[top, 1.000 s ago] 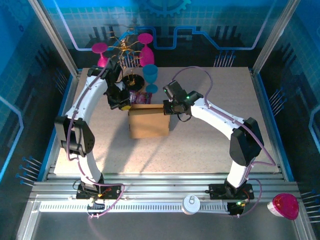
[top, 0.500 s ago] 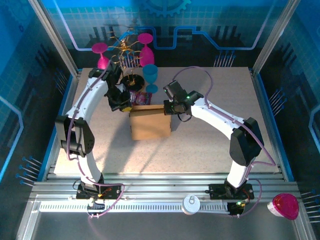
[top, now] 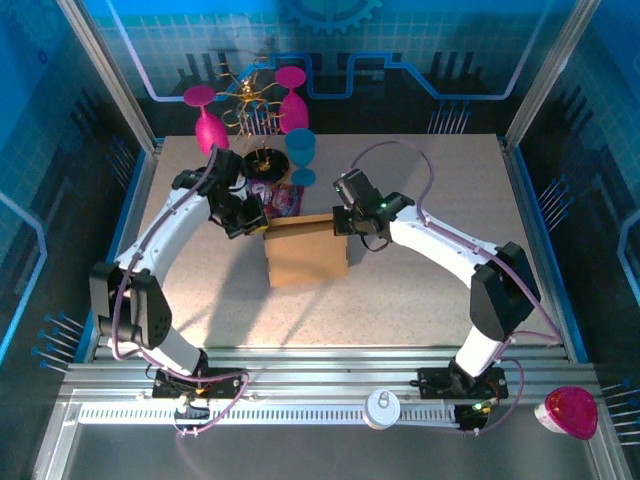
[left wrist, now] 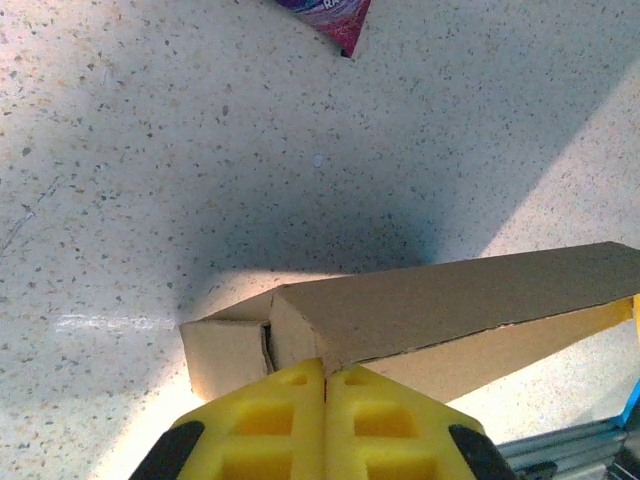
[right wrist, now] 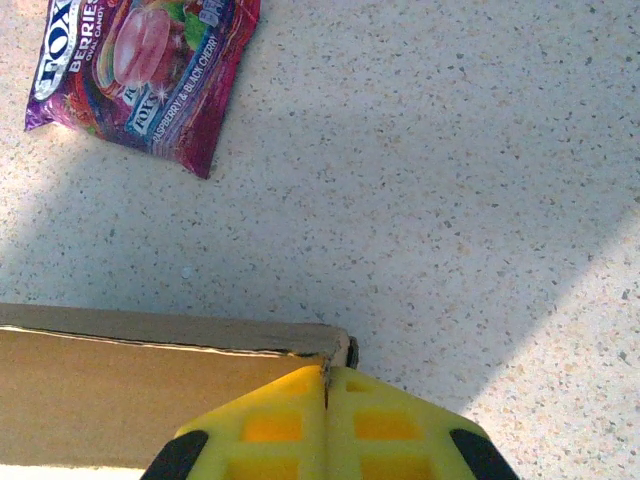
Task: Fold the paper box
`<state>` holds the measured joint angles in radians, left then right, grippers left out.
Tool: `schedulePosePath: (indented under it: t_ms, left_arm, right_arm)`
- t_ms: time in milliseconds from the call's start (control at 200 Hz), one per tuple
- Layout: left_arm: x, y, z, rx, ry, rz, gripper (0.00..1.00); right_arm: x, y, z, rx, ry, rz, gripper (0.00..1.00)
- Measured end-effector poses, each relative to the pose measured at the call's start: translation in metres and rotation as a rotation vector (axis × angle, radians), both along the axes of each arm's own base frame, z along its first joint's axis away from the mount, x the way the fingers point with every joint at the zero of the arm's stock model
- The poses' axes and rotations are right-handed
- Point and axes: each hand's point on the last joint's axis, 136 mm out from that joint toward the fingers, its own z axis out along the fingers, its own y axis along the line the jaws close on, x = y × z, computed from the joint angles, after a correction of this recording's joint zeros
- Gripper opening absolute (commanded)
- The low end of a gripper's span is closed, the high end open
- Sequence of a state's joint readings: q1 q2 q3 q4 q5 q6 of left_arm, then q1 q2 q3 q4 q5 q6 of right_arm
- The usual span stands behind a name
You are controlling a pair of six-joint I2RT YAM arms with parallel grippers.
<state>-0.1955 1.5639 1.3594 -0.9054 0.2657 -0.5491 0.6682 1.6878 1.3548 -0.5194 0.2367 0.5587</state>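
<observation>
Both pincers (left wrist: 324,368) (right wrist: 326,375) — tight on paper box (top: 308,258)

Purple candy packet (right wrist: 145,75) lay flat on speckled table (top: 430,290). Near the far edge stood left pink goblet (top: 205,112), right pink goblet (top: 292,95), blue cup (top: 300,150) and gold wire stand (top: 248,95). White disc (top: 382,408) and pink domed object (top: 570,412) sat on the near rail.

My tabletop (top: 440,290) is pale speckled stone, boxed in by blue panels (top: 440,45) printed with grid and circuit lines. Silver aluminium posts (top: 108,75) rise at its far corners, and slotted rails (top: 320,375) run along its near edge. Bright light falls across it, casting soft shadows.
</observation>
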Motion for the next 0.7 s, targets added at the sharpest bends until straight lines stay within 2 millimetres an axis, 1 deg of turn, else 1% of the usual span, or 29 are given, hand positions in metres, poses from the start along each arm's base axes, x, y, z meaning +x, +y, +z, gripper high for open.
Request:
schedulePosePath:
  t_ms: [90, 235, 490, 700]
  left_arm:
    - [-0.006, -0.003, -0.005, 0.003, -0.022, -0.006, 0.0]
    - [-0.009, -0.007, -0.01, 0.014, -0.065, -0.009, 0.0]
    - [-0.004, -0.012, -0.003, 0.021, -0.163, -0.007, 0.0]
    - [0.005, -0.013, 0.007, 0.011, -0.25, 0.009, 0.0]
  right_arm:
    - [-0.002, -0.002, -0.001, 0.006, -0.017, 0.004, 0.0]
    - [-0.003, -0.006, -0.002, 0.007, -0.046, 0.002, 0.0]
    - [-0.003, -0.011, 0.002, 0.002, -0.088, -0.003, 0.0]
    - [-0.003, -0.013, 0.005, 0.003, -0.121, -0.002, 0.0]
